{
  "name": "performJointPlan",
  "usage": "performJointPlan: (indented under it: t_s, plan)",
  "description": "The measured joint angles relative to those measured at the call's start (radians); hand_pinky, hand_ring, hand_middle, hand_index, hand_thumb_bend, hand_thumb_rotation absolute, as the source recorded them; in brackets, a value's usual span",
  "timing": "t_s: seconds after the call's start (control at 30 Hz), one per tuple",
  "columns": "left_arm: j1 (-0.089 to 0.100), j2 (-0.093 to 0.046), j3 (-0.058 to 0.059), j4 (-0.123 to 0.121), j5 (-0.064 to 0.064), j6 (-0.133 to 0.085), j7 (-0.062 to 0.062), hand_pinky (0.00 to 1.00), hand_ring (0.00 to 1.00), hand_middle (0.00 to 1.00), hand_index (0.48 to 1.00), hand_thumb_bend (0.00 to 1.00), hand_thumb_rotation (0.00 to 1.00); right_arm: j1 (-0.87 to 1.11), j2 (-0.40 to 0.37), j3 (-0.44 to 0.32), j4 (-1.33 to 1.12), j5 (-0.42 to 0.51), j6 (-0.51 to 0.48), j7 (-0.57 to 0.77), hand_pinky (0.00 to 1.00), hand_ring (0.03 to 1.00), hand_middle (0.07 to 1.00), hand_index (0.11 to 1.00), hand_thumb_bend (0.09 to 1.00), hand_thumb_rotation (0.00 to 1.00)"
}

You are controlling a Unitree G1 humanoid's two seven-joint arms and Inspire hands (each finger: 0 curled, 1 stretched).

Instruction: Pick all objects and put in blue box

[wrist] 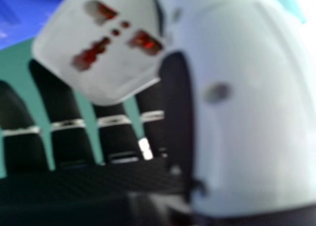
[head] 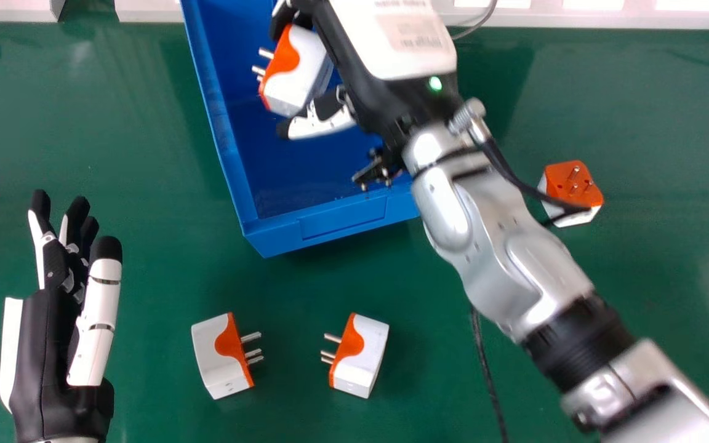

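My right hand is over the blue box in the head view, its fingers and thumb closed round a white and orange plug adapter, whose prongs point left. In the right hand view the adapter's white socket face lies between the thumb and fingers of my right hand. Two more adapters lie on the green table, one at lower centre-left and one at lower centre, prongs facing each other. Another adapter rests right of the box, prongs up. My left hand is open at the lower left.
My right forearm crosses from the lower right to the box and hides part of its right side. A black cable hangs beside that forearm. Pale panels run along the table's far edge.
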Motion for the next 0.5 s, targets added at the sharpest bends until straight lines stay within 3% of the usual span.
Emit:
performJointPlan:
  t_s: [0.2,0.33,0.5]
  plan:
    - [0.008,-0.003,-0.001,-0.004,0.002,0.0,-0.003,1.0,0.99,0.99,0.981,0.4,0.77,-0.1,0.042,0.027,0.183,0.007,-0.002,-0.003,0.29,0.446,0.57,0.502,0.487,0.0]
    - [0.013,-0.007,-0.004,-0.008,-0.014,0.0,-0.011,1.0,1.0,1.0,0.993,0.39,0.75,-0.16,0.066,0.03,0.284,0.025,-0.006,-0.003,0.3,0.452,0.576,0.501,0.487,0.0]
    - [0.025,-0.01,-0.012,-0.014,-0.012,0.0,-0.012,1.0,1.0,0.99,0.985,0.4,0.76,-0.227,0.085,0.035,0.403,0.055,-0.036,-0.006,0.3,0.453,0.57,0.497,0.489,0.0]
